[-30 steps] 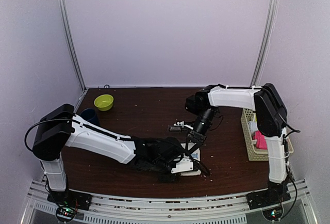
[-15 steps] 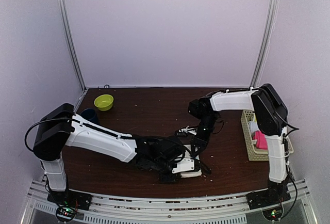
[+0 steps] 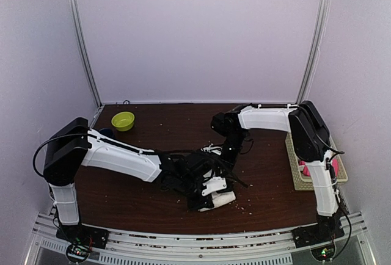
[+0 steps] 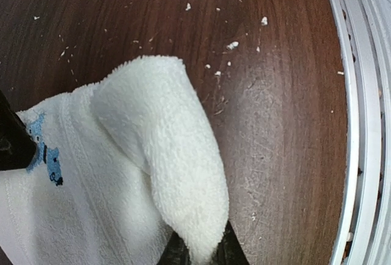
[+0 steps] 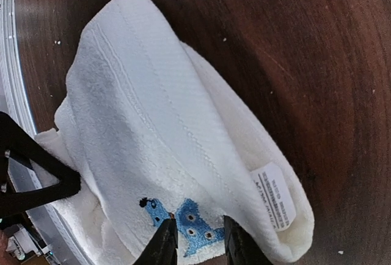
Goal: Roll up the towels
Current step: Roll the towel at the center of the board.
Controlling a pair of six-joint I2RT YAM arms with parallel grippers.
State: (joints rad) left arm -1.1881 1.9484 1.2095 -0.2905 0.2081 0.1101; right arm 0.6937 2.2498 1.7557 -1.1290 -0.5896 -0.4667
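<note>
Left gripper pinches cream towel — fingertips mostly cut off.

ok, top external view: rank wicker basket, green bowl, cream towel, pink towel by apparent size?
1. Wicker basket, clearly largest, though partly hidden.
2-3. Cream towel and green bowl: these look alike. The towel is partly covered, so I won't rank them.
4. Pink towel: only a sliver shows inside the basket.

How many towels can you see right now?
2. The cream towel lies on the table near its front edge; the pink towel sits in the basket, partly behind the right arm, which may hide more.
</note>
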